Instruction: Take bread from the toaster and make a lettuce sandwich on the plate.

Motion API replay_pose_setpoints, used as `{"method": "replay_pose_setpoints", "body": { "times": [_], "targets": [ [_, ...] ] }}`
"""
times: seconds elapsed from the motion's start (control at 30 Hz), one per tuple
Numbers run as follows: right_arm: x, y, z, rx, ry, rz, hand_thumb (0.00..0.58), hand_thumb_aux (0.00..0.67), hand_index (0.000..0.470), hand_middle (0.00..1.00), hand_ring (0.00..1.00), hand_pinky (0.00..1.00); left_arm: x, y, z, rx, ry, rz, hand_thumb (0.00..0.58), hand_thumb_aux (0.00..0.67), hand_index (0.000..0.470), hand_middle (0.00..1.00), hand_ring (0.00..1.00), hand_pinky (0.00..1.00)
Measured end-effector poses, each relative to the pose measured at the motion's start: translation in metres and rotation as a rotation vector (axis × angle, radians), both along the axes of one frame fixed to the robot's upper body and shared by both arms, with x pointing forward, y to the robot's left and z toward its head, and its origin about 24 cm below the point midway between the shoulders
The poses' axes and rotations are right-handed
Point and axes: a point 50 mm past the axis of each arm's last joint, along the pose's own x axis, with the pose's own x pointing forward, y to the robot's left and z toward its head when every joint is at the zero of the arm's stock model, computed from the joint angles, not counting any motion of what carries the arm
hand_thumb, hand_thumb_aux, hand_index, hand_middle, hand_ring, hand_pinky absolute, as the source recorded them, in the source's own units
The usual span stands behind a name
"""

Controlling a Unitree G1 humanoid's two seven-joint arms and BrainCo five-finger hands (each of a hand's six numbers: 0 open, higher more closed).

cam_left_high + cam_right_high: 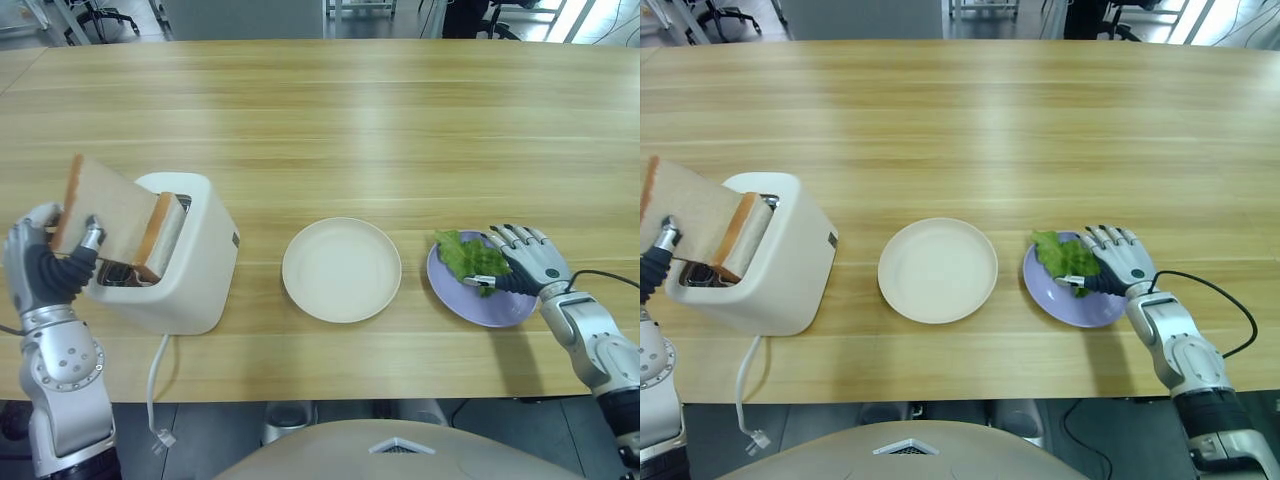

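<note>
We see a wide wooden table [350,120] running across the whole frame. At lower left stands the white toaster [195,265], its cord [155,385] hanging over the table's near edge. The round cream plate [341,269] sits at lower centre, bare. A smaller purple plate [470,308] lies to its right, apart from it. The slice of bread [110,215] stands tilted at the left of the frame, its lower end at the toaster's slot. Our left hand [40,265] has its fingers wrapped around that slice. Our right hand [530,260] rests at the purple plate's right edge, fingers stretched out and slightly spread, touching the lettuce [465,255] that lies on that plate.
</note>
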Motion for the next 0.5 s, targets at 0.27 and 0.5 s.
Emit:
{"method": "replay_pose_setpoints", "body": {
  "times": [0.27, 0.5],
  "targets": [
    [0.009, -0.010, -0.021, -0.070, 0.083, -0.034, 0.278, 0.187, 0.128, 0.00, 0.00, 0.00, 0.000, -0.021, 0.039, 0.003, -0.216, -0.119, 0.580, 0.670, 0.460, 1.00, 1.00, 1.00],
    [0.013, -0.007, -0.026, -0.073, 0.100, -0.025, 0.580, 0.670, 0.460, 0.00, 0.00, 0.00, 0.001, -0.058, 0.083, -0.024, -0.389, -0.328, 0.580, 0.670, 0.460, 1.00, 1.00, 1.00]
  ]
}}
